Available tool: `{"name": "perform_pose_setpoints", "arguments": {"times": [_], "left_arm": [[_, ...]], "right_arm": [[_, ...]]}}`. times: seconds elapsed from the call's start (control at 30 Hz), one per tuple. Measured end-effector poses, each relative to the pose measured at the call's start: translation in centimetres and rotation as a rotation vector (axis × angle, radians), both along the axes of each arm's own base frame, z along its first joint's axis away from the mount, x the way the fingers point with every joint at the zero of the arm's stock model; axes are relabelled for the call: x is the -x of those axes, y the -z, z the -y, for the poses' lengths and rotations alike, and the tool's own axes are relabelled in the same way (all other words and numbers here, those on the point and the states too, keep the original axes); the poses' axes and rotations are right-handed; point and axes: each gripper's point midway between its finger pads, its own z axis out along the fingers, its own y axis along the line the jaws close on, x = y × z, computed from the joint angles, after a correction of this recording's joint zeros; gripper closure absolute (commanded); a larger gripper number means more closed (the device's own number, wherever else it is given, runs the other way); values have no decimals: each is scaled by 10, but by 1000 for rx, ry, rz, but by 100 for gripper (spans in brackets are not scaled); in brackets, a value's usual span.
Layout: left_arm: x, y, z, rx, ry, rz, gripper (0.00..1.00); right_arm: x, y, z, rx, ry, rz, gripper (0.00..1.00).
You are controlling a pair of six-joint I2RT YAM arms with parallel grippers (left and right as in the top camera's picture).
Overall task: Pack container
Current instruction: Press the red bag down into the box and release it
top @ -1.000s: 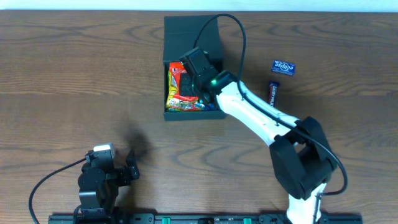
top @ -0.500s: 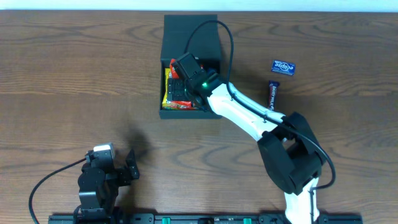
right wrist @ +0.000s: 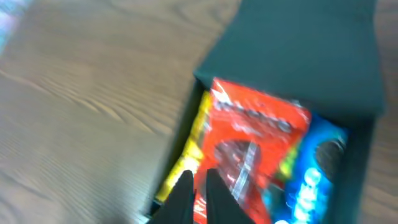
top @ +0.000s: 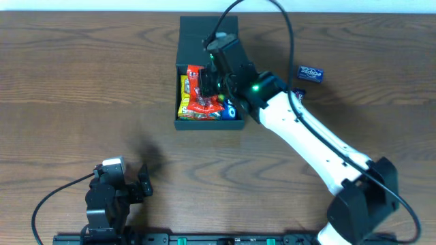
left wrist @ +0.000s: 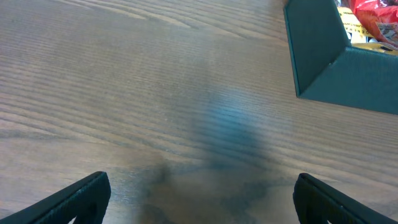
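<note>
Wooden table [top: 68, 82] carries the container [top: 208, 124] at 12 o'clock, lid open, partly filled with snack packets [top: 201, 102]. Right gripper [right wrist: 199, 186] hovers above it, fingers nearly together, empty. Left gripper [left wrist: 199, 196] sits at 7 o'clock, spread. Blue packet [top: 310, 73], at 3 o'clock of the container, is not yet packed.

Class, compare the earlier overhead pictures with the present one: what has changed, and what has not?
The right arm swung out rightward, the right gripper staying over the container, which slid slightly left. The left gripper and the blue packet did not move.

No readable text on snack packets [top: 196, 103]
</note>
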Motion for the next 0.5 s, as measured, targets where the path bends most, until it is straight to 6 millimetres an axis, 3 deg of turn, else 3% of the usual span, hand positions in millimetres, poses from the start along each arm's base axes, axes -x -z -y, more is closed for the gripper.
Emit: {"name": "perform_pose_setpoints", "arguments": {"times": [0.13, 0.23, 0.33, 0.5], "left_arm": [[0, 0, 0, 0, 0, 0, 5], [0, 0, 0, 0, 0, 0, 5], [0, 0, 0, 0, 0, 0, 5], [0, 0, 0, 0, 0, 0, 5]], "right_arm": [[4, 75, 7, 140, 1, -143, 99], [4, 105, 9, 181, 1, -191, 98], [2, 112, 6, 182, -2, -191, 99], [-6, 104, -9, 129, -63, -138, 98]]}}
